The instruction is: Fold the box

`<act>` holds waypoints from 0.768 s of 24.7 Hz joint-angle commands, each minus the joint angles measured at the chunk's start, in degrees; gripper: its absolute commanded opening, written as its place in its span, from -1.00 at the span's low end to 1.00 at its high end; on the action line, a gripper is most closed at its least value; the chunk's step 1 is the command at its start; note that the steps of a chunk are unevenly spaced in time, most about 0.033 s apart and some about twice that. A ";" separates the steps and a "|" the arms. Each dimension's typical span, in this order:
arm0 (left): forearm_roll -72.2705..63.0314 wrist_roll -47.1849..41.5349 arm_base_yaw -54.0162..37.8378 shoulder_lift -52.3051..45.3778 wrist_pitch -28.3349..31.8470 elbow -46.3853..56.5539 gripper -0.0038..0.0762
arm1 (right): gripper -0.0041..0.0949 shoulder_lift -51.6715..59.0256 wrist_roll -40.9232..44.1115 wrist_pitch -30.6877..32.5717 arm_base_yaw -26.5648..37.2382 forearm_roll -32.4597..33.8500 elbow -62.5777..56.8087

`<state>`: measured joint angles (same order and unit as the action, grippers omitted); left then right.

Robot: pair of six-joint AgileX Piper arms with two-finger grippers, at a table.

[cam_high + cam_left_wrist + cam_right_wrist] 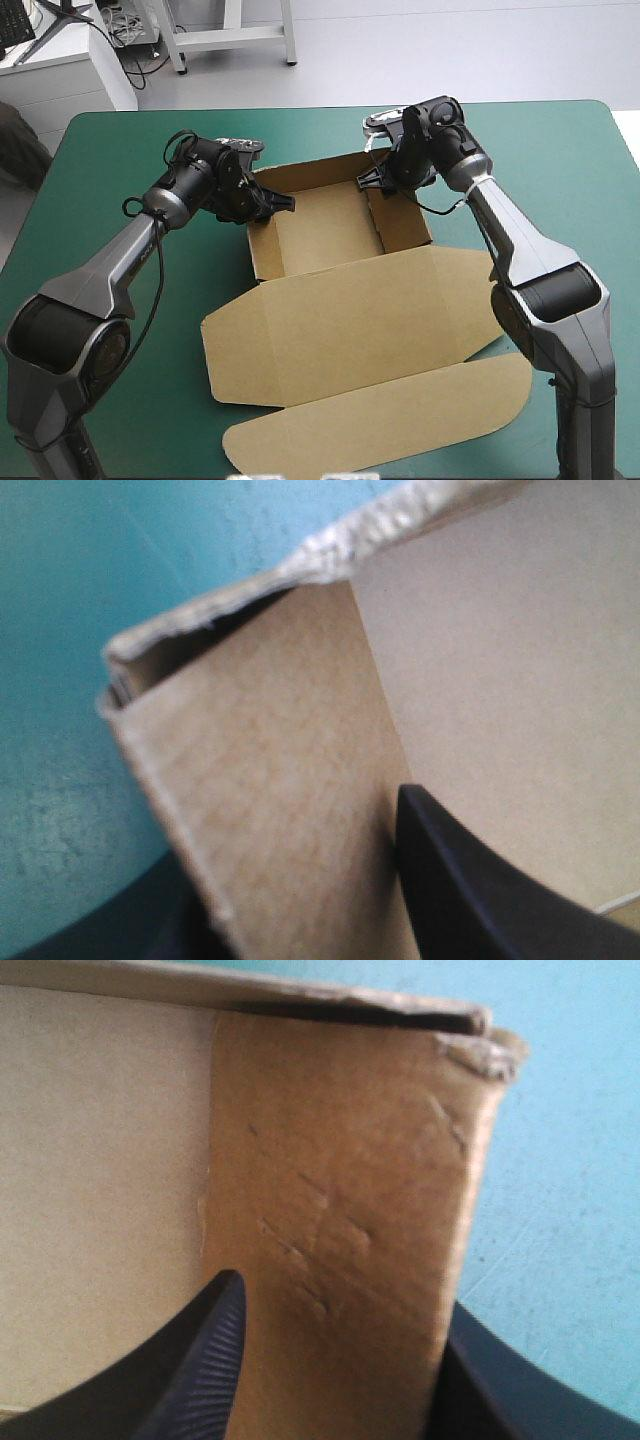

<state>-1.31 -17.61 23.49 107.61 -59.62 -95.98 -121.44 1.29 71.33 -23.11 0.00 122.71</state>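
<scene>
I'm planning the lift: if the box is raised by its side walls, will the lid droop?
Likely yes: the lid lies flat, joined to the tray by one crease. The thin wall, scuffed at its corner, may buckle between the fingers.

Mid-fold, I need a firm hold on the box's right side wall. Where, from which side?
The right side wall of the box stands upright and thin, so probably its top rim, from above, one finger inside, one outside, as the right gripper grips it.

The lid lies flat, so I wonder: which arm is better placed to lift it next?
Left, probably: the left pincer and right pincer grip walls of the box, but the right arm overhangs the lid.
</scene>
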 commanded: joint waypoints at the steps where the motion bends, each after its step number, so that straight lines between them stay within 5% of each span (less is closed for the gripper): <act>1: 1.31 -3.30 0.34 -3.70 0.94 -1.91 -0.08 | 0.01 4.32 0.41 0.55 0.46 0.00 2.17; 6: 3.29 -5.96 0.34 -3.85 -2.38 -4.60 -0.08 | 0.01 4.32 4.95 0.55 0.46 0.60 2.64; 12: 9.02 -5.28 0.34 -3.84 -13.83 -15.52 -0.08 | 0.01 7.06 4.52 0.55 0.46 0.74 2.64; 19: 4.89 5.93 0.34 -8.57 -13.96 -22.24 -0.09 | 0.01 12.84 3.18 0.55 0.46 3.44 2.64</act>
<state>4.68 -15.88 23.60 105.12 -71.25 -114.93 -114.46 5.23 71.36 -22.93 1.23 123.31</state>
